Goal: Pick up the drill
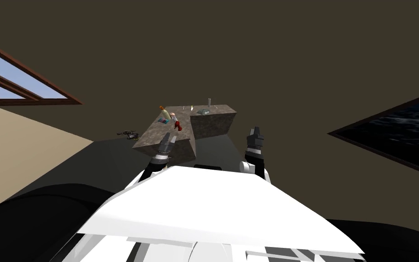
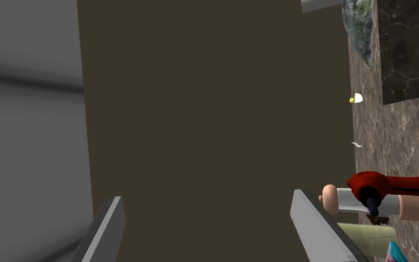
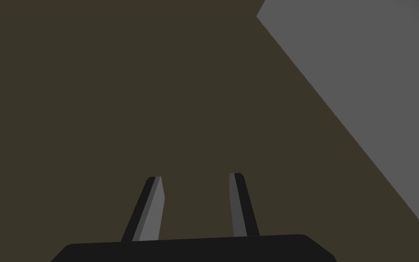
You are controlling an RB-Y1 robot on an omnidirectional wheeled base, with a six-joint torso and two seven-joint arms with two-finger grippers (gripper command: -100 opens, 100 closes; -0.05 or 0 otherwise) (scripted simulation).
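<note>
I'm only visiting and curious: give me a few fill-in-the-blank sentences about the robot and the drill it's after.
The drill is coloured ___.
The hand nearest it is the robot's ___ one.
That hand's fingers stand ___, with nothing between them.
Missing words: red; left; open.

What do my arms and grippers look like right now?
The left gripper and right gripper each carry two thin, light grey, blade-like fingers on a dark box. The forearms behind them are dark, turning white toward the body.
</note>
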